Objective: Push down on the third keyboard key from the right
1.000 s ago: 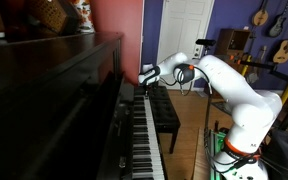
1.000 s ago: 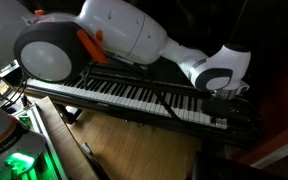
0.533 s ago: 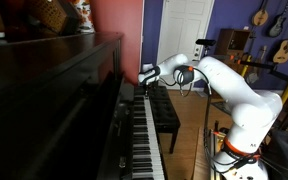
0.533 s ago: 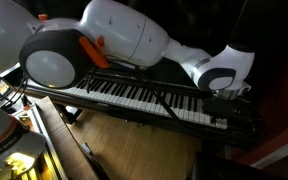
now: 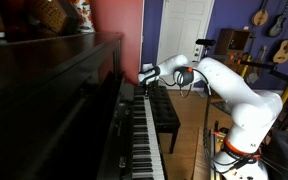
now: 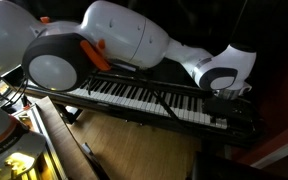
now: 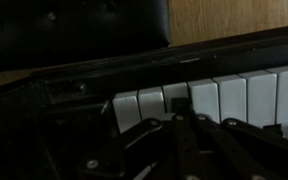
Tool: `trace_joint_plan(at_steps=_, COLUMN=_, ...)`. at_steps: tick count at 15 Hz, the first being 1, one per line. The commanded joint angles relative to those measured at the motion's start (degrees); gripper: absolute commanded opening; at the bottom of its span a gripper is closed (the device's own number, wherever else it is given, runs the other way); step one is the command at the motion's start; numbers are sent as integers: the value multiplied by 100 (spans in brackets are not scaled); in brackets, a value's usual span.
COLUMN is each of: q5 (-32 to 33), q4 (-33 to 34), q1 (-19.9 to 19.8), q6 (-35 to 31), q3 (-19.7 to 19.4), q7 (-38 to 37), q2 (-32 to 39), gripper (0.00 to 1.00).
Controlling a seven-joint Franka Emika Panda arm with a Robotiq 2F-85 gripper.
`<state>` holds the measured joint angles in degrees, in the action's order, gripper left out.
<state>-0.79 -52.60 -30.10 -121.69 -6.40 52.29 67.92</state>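
Note:
The keyboard (image 5: 144, 140) is a long row of white and black keys in a dark upright piano; it shows in both exterior views (image 6: 134, 95). My gripper (image 5: 144, 78) hangs at the keyboard's far right end (image 6: 224, 103), just above the last keys. In the wrist view the dark fingers (image 7: 179, 112) are pressed together, their tip over the white keys (image 7: 234, 100) near the end block. Whether the tip touches a key is too dark to tell.
The black padded bench (image 5: 164, 110) stands in front of the piano and fills the top of the wrist view (image 7: 74, 25). The dark piano front (image 5: 44, 90) rises beside the keys. Wooden floor (image 6: 134, 150) lies below. Guitars (image 5: 269, 20) hang on the far wall.
The arm's large elbow joint has shifted slightly in one exterior view. The gripper stays at the right end of the keyboard.

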Motion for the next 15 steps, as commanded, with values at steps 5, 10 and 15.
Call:
trace_joint_plan(at_steps=5, q5=55, q4=-272, q1=78, q6=-196, q3=-51, q7=-3, q2=-328, gripper=0)
trace_joint_plan(at_steps=10, q5=22, q4=-442, q1=107, q6=-246, q3=-36, q7=-34, q2=-619, gripper=40)
trace_joint_plan(at_steps=15, q5=20, q4=-867, q1=149, q6=-372, q3=-17, q7=12, q2=-1025, gripper=78)
